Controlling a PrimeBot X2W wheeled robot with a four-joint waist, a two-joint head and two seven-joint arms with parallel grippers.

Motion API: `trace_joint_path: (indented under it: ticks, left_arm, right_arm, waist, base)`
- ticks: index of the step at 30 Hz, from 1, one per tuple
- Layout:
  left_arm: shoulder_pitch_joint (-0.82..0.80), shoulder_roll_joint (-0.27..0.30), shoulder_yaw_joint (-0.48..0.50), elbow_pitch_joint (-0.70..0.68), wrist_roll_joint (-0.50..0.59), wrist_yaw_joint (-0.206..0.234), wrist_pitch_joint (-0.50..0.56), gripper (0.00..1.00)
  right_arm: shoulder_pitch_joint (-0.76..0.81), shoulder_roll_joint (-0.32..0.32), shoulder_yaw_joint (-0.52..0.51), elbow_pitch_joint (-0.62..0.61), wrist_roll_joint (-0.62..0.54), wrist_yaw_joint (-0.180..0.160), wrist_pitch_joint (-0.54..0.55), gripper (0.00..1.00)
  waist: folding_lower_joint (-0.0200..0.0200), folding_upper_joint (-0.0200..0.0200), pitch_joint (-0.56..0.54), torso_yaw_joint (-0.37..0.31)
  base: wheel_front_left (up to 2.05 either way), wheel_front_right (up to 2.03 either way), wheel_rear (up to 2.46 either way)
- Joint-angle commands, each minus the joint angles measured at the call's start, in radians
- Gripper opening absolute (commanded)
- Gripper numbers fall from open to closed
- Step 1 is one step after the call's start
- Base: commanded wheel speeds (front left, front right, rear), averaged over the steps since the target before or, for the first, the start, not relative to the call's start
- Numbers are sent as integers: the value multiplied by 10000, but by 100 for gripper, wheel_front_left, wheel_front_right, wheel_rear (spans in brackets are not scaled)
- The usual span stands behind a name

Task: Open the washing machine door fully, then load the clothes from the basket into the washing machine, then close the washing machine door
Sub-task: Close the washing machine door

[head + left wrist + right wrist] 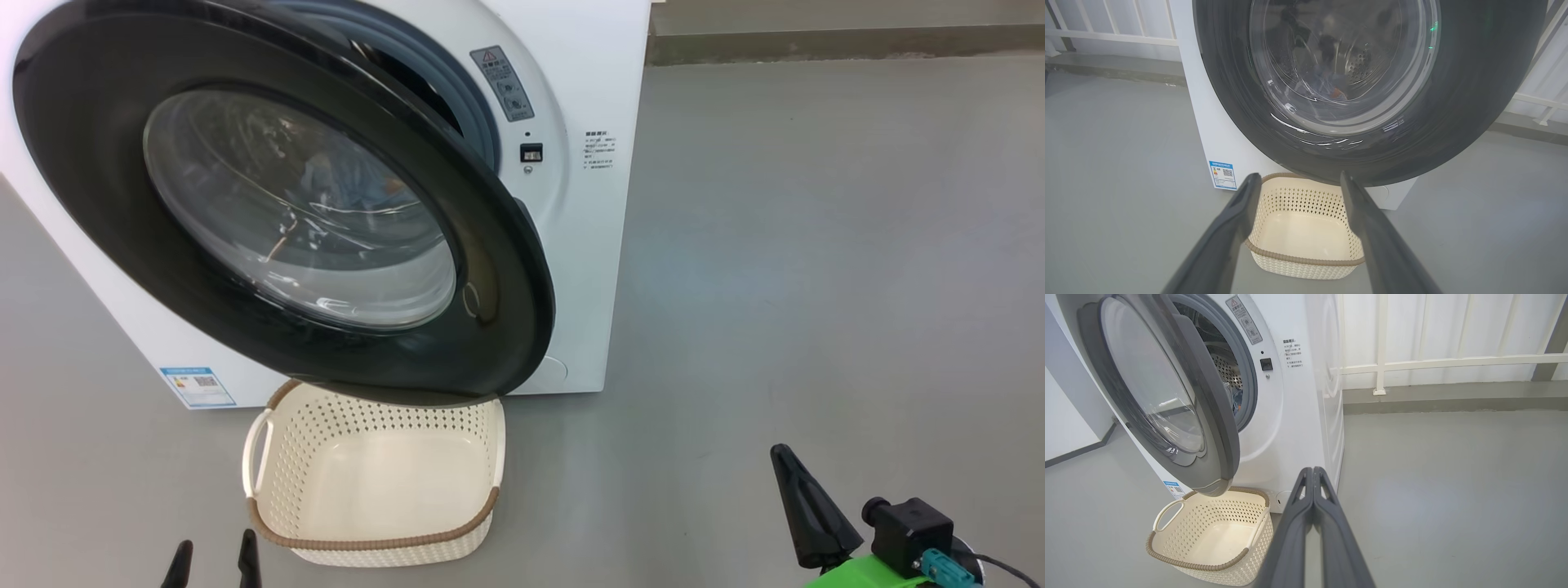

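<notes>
The washing machine door [490,269] hangs partly open in front of the white washing machine [588,245], a gap showing on its right side. Through its glass and the gap I see the light-blue clothes [1332,87] lying in the steel drum [1224,371]. Below the door stands the cream basket [375,543], with nothing in it. My left gripper [214,561] is open just left of the basket's near corner; in its wrist view the left gripper [1299,178] points at the basket [1306,261] and door. My right gripper [785,457] is shut on nothing, well right of the basket, and the right gripper [1312,470] points at the machine's lower right corner.
Grey floor [816,286] spreads to the right of the machine. A white railing [1453,361] and a low kerb run along the wall behind. A blue label [197,386] marks the machine's lower left front corner. The door's lower rim overhangs the basket's far edge.
</notes>
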Motion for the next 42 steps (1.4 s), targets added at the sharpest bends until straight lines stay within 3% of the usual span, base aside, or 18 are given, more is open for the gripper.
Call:
trace_joint_path:
  ticks: [1,9,14,17,23,27,34,42]
  left_arm:
    - [-246,36,283,-229,-26,53,-64,100]
    - [-295,36,188,-234,-54,123,-64,100]
    - [-414,36,92,-197,-35,101,-64,100]
    - [-502,36,-39,-174,-49,84,-65,100]
    - [-784,36,-411,-189,-311,94,-65,100]
    - [-967,36,-670,-217,-457,140,-65,100]
    - [-1369,36,-1275,-521,-929,277,-65,100]
    - [-1689,36,-1782,-485,-1193,324,-65,100]
  right_arm:
    - [-199,-11,195,-273,125,29,-48,0]
    - [-1670,-11,99,-2178,762,29,-48,0]
    - [-3107,-11,953,-3762,1181,29,-48,0]
    - [-3865,-11,1919,-4086,1336,29,-48,0]
    - [-4686,-11,4108,-2661,1883,29,-48,0]
    - [-4867,-11,4579,-1448,1819,29,-48,0]
    - [-5375,-11,4155,401,1829,29,-48,0]
    - [-5907,-12,3643,1086,1493,29,-48,0]
  waist:
    - [0,0,6,3]
    - [0,0,124,-55]
    - [0,0,219,-2]
    - [0,0,304,135]
    - [0,0,541,653]
    - [0,0,755,1016]
    - [0,0,1605,1935]
    - [0,0,2239,2761]
  base:
    - [0,0,0]
    - [0,0,0]
    - [0,0,0]
    - [0,0,0]
    - [0,0,0]
    - [0,0,0]
    - [0,0,0]
    - [0,0,0]
